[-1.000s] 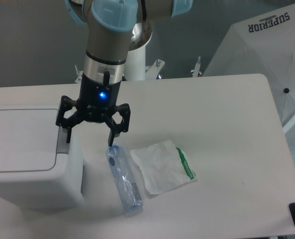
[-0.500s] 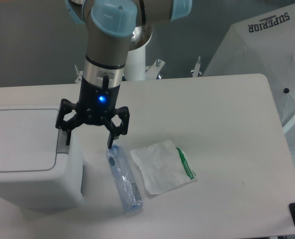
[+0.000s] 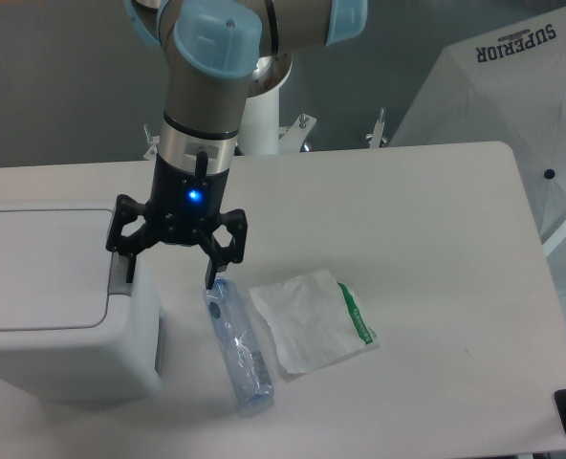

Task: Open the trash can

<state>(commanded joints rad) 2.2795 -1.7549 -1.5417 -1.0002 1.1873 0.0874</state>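
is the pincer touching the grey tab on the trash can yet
Cannot tell. In the one fixed camera view, a finger of the open pincer overlaps the grey tab at the trash can lid's edge, but no contact or gap shows plainly.

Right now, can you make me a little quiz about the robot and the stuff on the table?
1. True or false: the trash can lid is shut.
2. What lies between the trash can and the wrapper? A) a cup B) a bottle C) a spoon
3. Fill in: the gripper is spread ____, one finger by the bin's grey tab.

Key: 1 true; 2 B; 3 open.
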